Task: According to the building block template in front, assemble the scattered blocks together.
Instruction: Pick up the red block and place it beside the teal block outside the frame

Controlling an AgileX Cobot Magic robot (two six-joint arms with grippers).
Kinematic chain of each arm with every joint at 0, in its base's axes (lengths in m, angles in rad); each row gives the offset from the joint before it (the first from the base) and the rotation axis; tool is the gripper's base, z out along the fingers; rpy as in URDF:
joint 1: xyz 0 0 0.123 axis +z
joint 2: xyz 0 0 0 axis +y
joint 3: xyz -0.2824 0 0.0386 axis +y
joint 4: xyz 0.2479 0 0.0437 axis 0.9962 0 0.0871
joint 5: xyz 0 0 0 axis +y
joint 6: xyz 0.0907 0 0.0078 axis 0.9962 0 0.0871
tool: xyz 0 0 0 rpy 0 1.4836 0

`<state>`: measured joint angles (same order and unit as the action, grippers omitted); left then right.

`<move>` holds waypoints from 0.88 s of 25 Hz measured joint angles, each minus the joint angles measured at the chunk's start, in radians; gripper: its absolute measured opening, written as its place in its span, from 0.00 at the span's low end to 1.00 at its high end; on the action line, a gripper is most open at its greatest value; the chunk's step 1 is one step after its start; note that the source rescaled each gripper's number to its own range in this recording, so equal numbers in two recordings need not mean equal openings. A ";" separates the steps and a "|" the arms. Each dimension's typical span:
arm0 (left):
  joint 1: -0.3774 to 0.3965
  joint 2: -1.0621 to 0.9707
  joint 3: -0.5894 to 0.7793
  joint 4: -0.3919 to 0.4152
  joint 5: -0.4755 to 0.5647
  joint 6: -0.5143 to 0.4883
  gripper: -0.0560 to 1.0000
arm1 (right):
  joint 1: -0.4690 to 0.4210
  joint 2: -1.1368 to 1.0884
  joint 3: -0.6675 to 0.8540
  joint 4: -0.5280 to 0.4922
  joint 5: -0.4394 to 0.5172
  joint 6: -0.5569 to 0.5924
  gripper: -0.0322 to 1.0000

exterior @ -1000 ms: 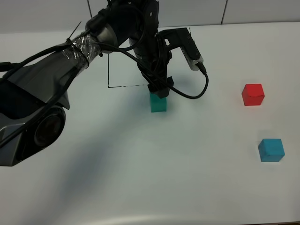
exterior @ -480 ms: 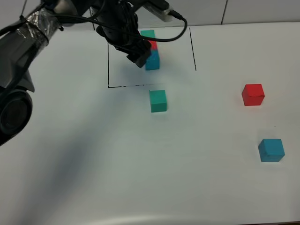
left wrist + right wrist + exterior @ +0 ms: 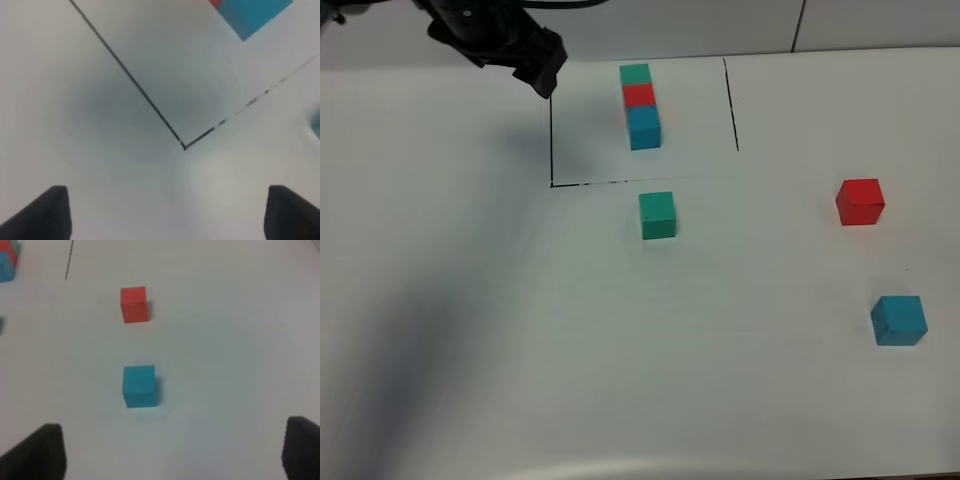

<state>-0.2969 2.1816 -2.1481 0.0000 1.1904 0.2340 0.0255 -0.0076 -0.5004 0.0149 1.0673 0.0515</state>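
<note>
**Holding nothing, spread wide on both sides**

The left gripper [image 3: 170, 217] has its two dark fingers [image 3: 47, 212] far apart, and there is nothing between them. Right under it is the corner where two thin black lines [image 3: 183, 146] meet. From up high, this gripper hangs at the far left, just outside the left line.

The right gripper [image 3: 172, 452] is spread wide too, and it is empty. The blue block [image 3: 140, 385] sits on the white table [image 3: 230, 355] close in front of it. The red block [image 3: 134, 304] sits a bit farther on, apart from the blue one.

The template row [image 3: 640, 105] lies inside the black lines at the far side of the table. It goes green, red, blue, and its three cubes touch. The green block [image 3: 658, 215] sits alone just outside the near line, close to the blue end of the row but not touching it. The red and blue blocks are well off to the right.
</note>
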 joint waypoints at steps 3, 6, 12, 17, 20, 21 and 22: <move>0.033 -0.066 0.097 0.012 0.000 -0.025 0.67 | 0.000 0.000 0.000 0.000 0.000 0.000 0.76; 0.062 -0.148 0.219 0.024 -0.012 -0.048 0.67 | 0.000 0.000 0.000 0.000 0.000 0.000 0.76; 0.096 -0.358 0.496 0.031 -0.094 -0.076 0.67 | 0.000 0.000 0.000 0.000 0.000 0.000 0.76; 0.109 -0.567 0.718 0.103 -0.133 -0.150 0.72 | 0.000 0.000 0.000 0.000 0.000 0.000 0.76; 0.109 -0.703 0.839 0.165 -0.153 -0.214 0.77 | 0.000 0.000 0.000 0.000 0.000 0.000 0.76; 0.109 -0.754 0.878 0.177 -0.158 -0.234 0.79 | 0.000 0.000 0.000 0.000 0.000 0.000 0.76; 0.109 -0.798 0.914 0.182 -0.164 -0.234 0.80 | 0.000 0.000 0.000 0.000 0.000 0.000 0.76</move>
<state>-0.1877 1.3834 -1.2340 0.1820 1.0264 0.0000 0.0255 -0.0076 -0.5004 0.0149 1.0673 0.0515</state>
